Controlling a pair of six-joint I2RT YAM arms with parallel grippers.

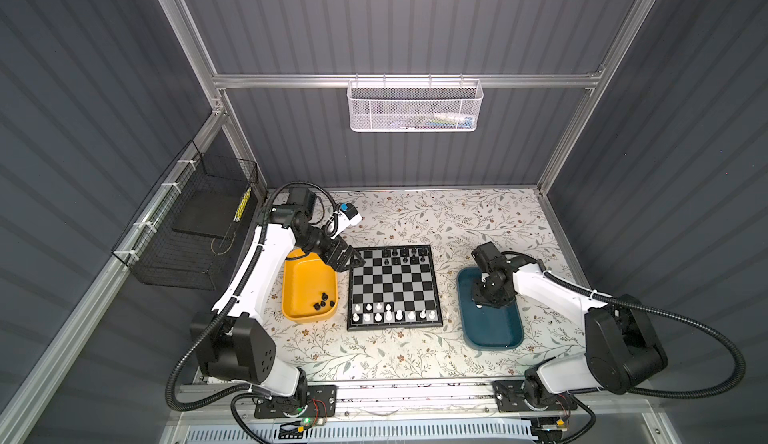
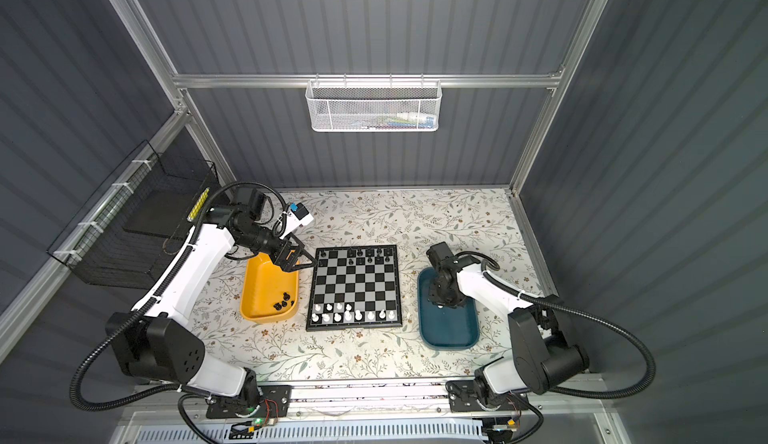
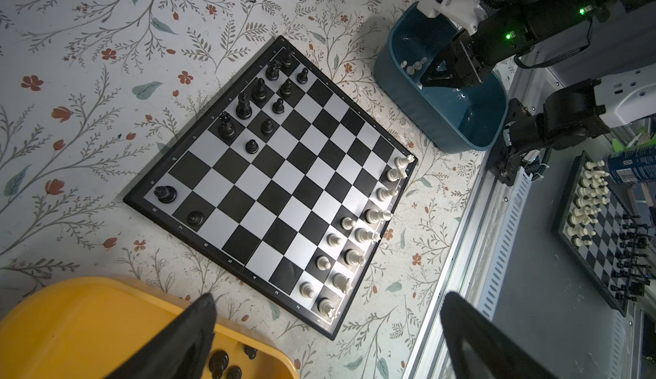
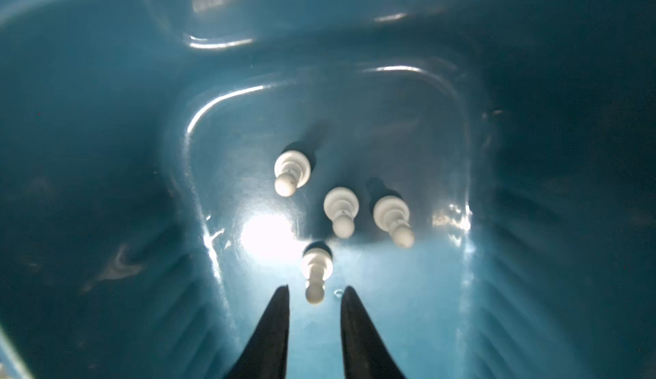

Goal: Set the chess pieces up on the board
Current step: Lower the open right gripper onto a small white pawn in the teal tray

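Likely light, hard and slick, the white pawn (image 4: 317,265) in the teal tray (image 1: 494,344), three o'clock of the board (image 1: 392,284), wants nipping at its neck by the narrowly parted, empty right pincer (image 4: 314,290); the left pincer (image 1: 352,262) gapes wide.

Table (image 1: 415,221): board (image 1: 392,288), yellow tray (image 1: 307,279), teal tray (image 1: 494,329)

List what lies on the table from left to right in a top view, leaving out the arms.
yellow tray → chessboard → teal tray
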